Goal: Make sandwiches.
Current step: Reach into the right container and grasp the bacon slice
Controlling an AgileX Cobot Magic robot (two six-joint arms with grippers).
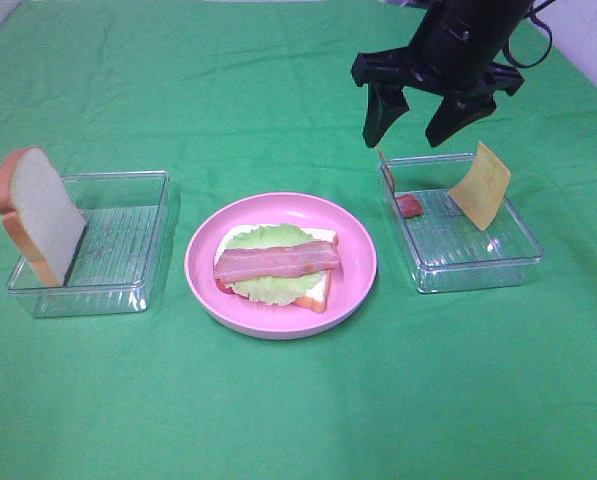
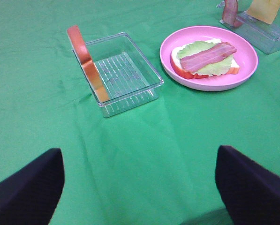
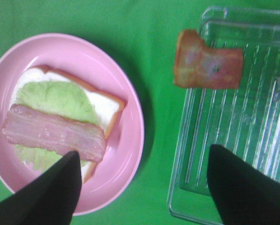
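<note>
Nearest us, the round pink plate (image 1: 356, 262) is carrying a white-bread, green-lettuce, pink-bacon sandwich (image 1: 276, 262); our right black claw (image 1: 403, 138) and left black claw (image 2: 139, 151) are gaping, empty.

Green-clothed table (image 1: 298, 420) with left clear tray (image 1: 88, 298), pink plate (image 1: 200, 265) in between, right clear tray (image 1: 473, 272).

Green cloth (image 1: 298, 420), round pink plate (image 1: 203, 272). Bread slices (image 1: 48, 210) white with orange-brown crust, lettuce (image 1: 268, 238) pale green, bacon strip (image 1: 278, 262) reddish-pink with lighter streaks. Cheese square (image 1: 481, 185) yellow-orange; trays (image 1: 128, 245) clear with ribbed floors.
</note>
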